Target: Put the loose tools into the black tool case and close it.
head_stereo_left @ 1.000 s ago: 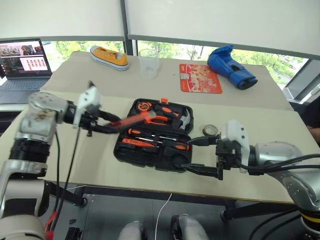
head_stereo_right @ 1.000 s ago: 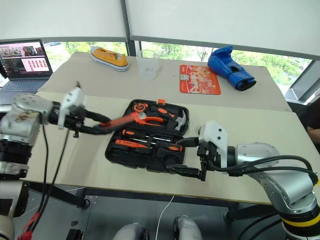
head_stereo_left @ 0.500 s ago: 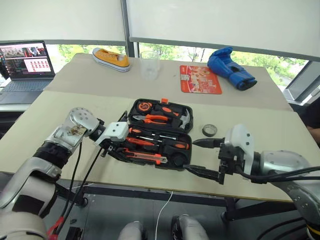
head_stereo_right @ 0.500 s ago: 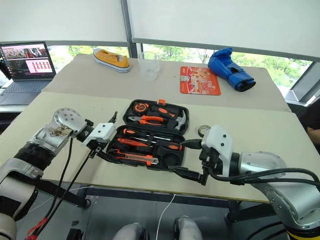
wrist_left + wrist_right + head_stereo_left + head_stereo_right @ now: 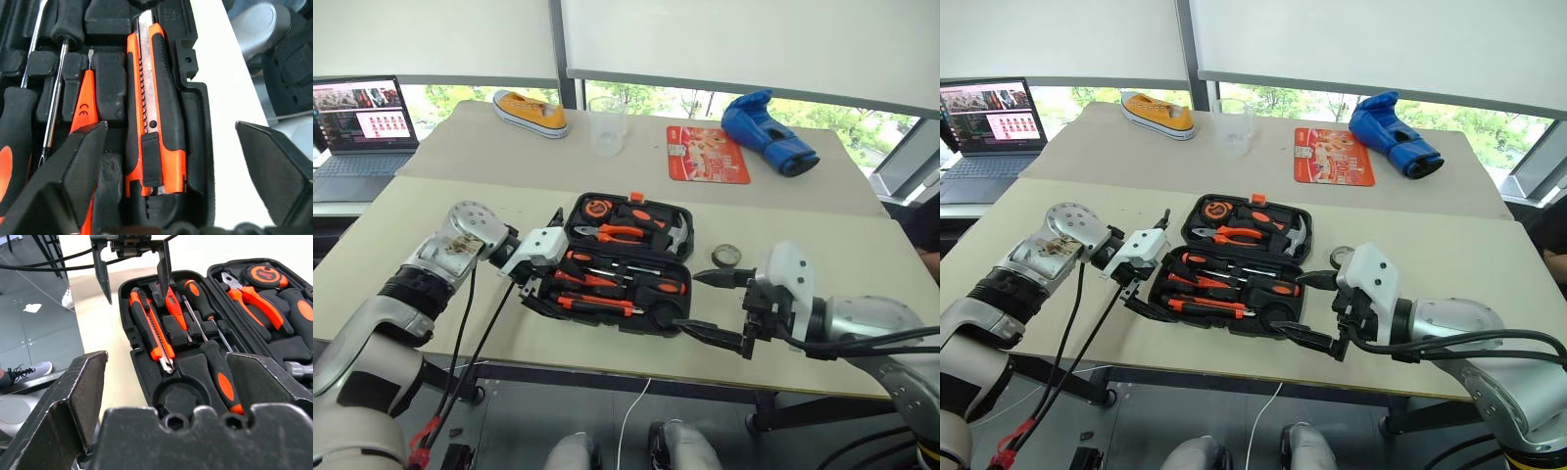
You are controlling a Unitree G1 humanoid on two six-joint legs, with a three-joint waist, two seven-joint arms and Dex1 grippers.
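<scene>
The black tool case point(image 5: 677, 266) lies open on the table. In its front half sit two orange-and-black screwdrivers point(image 5: 222, 382), a slim orange tester screwdriver point(image 5: 84, 103) and the orange-black utility knife point(image 5: 155, 105), which rests in the front recess. My left gripper point(image 5: 548, 258) is open at the case's left end, its fingers point(image 5: 73, 171) on either side of the knife and apart from it. A small dark tape roll point(image 5: 725, 256) lies on the table right of the case. Off the case's front right corner, my right gripper point(image 5: 702, 305) is open and holds nothing.
The lid half holds orange-handled pliers point(image 5: 625, 232), a hammer point(image 5: 674, 235) and a tape measure point(image 5: 596, 208). Farther back are a yellow shoe point(image 5: 529, 111), a clear cup point(image 5: 606, 123), a red card point(image 5: 705, 155) and a blue glove point(image 5: 766, 131); a laptop point(image 5: 357, 127) stands far left.
My left gripper came down from above the case's left side, set the utility knife into the front recess and opened off it. The right gripper has kept still.
</scene>
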